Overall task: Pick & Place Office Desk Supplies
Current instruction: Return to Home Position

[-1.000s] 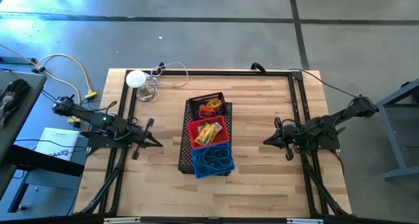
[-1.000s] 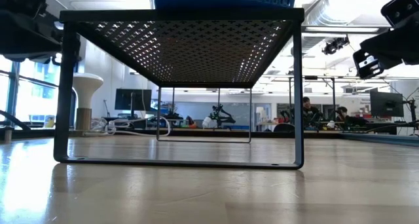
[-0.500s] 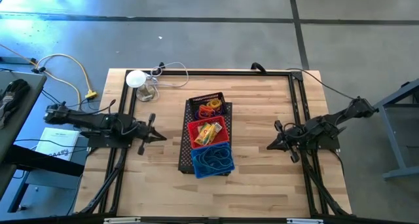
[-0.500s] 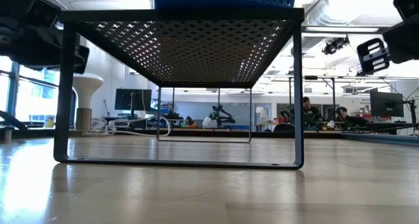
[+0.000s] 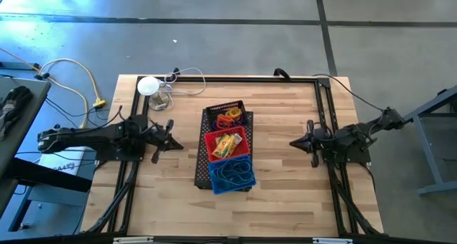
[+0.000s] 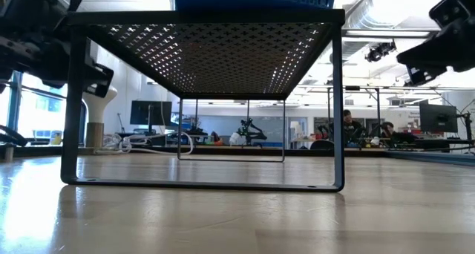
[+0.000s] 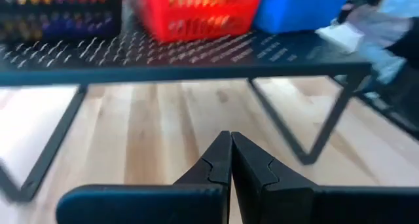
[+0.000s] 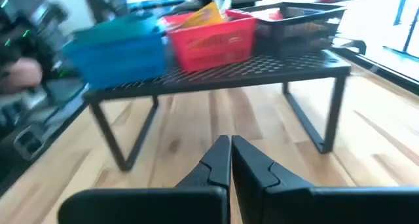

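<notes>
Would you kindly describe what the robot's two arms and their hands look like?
The left arm and the right arm are slim, black and jointed. The left hand and the right hand look alike: two black fingers tapering to points, mounted on a broad dark bar. A thin dark cable runs off the right arm.

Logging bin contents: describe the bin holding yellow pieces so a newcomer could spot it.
On the wooden table stands a dark mesh shelf carrying three bins in a row. It is the middle one, between the black bin and the blue bin: the only red bin, with yellow pieces inside.
</notes>
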Controlling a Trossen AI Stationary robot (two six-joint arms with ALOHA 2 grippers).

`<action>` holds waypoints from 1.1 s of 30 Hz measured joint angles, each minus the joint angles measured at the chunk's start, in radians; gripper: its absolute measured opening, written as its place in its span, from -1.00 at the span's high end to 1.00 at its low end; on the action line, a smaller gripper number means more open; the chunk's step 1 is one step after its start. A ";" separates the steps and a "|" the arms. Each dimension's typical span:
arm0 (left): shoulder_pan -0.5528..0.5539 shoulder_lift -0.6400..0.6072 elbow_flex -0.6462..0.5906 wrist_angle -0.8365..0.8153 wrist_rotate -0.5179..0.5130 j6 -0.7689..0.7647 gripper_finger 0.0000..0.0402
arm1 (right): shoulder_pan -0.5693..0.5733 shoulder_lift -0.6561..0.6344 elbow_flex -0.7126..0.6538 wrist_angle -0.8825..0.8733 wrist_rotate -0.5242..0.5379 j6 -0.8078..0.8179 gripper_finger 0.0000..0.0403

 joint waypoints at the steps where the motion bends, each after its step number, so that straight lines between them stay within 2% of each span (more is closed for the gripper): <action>1: 0.015 -0.001 0.000 0.004 0.032 0.004 1.00 | 0.000 -0.001 0.000 0.001 0.021 0.022 0.99; 5: 0.059 -0.002 0.000 0.006 0.054 -0.008 1.00 | 0.000 0.003 0.000 0.002 0.040 0.033 0.99; 8: 0.080 -0.003 0.000 0.013 0.026 -0.030 1.00 | 0.000 0.003 0.000 0.003 0.039 0.035 0.99; 16: 0.098 -0.003 0.000 0.024 -0.191 -0.096 1.00 | 0.000 0.003 -0.002 0.012 0.037 0.038 0.99; 19: 0.098 -0.003 0.000 0.026 -0.228 -0.109 1.00 | 0.000 0.003 -0.002 0.011 0.037 0.037 0.99; 33: 0.078 -0.008 0.000 0.026 -0.230 -0.109 1.00 | 0.000 0.003 -0.002 0.012 0.036 0.036 0.99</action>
